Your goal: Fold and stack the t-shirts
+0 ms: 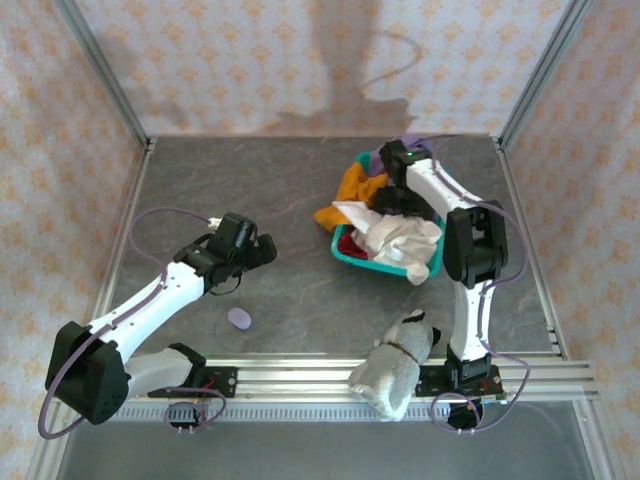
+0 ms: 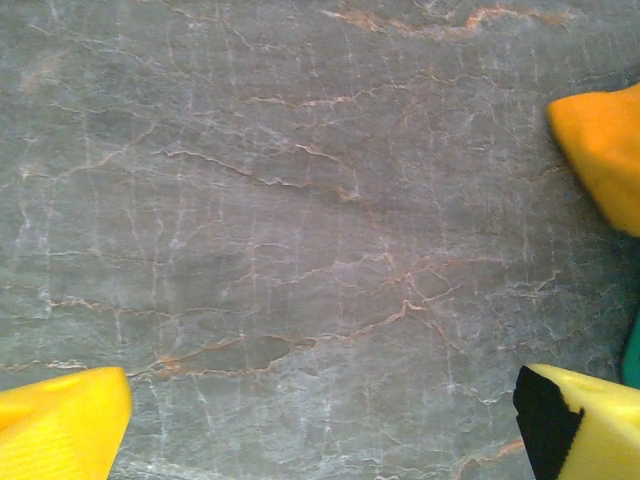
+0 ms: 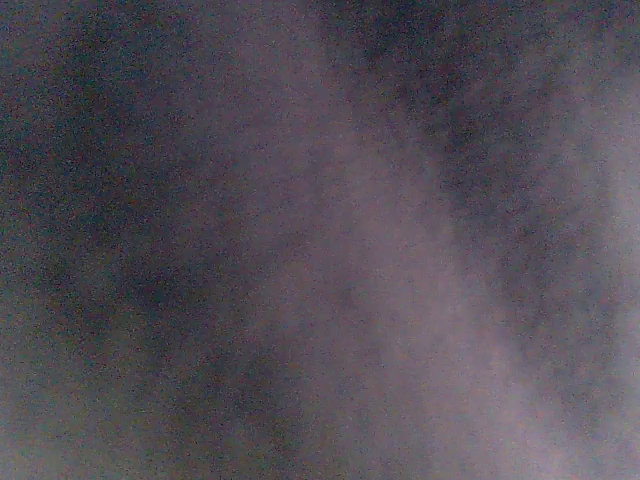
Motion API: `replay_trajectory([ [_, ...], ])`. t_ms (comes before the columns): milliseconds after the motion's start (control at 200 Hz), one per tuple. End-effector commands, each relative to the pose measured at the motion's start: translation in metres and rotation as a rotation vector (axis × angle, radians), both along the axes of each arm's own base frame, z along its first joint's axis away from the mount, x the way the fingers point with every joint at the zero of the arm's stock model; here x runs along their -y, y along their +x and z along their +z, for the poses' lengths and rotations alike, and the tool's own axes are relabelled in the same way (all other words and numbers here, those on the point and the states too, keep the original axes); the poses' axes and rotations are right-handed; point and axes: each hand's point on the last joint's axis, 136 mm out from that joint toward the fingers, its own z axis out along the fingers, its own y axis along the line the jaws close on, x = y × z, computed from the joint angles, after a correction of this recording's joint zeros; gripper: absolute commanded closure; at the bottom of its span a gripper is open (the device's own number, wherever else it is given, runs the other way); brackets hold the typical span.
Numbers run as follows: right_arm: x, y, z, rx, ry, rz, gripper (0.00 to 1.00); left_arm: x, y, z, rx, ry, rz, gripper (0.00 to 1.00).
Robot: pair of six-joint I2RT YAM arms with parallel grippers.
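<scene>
1. L jaws wide, empty, above worktop (image 1: 250,180).
2. T-shirts (image 1: 400,240) heaped in teal basket (image 1: 345,255), mid-right.
3. R jaws wide, buried in heap; hold unclear. Risk: snagging 2+ shirts, dragging basket.

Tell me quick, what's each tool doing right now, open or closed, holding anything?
Left tool: open, empty, above the grey marbled tabletop.
Right tool: open, down among cloth shirts in the teal plastic basket; hold unclear.
</scene>
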Motion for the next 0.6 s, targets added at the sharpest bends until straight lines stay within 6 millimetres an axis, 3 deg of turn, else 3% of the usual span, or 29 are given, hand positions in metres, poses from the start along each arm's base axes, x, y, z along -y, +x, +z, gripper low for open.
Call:
replay_trajectory([
  [0,0.045,-0.005,0.008,-0.067,-0.138,-0.001,0.01,0.005,0.007,0.013,0.014,-0.006,0.003,0.01],
  [140,0.026,-0.012,0.04,-0.023,-0.023,-0.005,0.01,0.007,0.011,0.024,0.024,-0.001,-0.011,0.01],
  [440,-0.01,-0.064,0.095,0.076,0.094,0.026,0.01,0.008,0.008,0.032,0.019,-0.006,-0.026,0.0],
  [531,-0.025,-0.077,0.101,0.101,0.184,0.016,0.01,0.007,0.006,0.032,0.016,0.004,-0.029,0.01],
  [596,-0.031,-0.087,0.095,0.09,0.241,-0.017,0.01,0.007,0.005,0.032,0.012,0.005,-0.032,0.0],
])
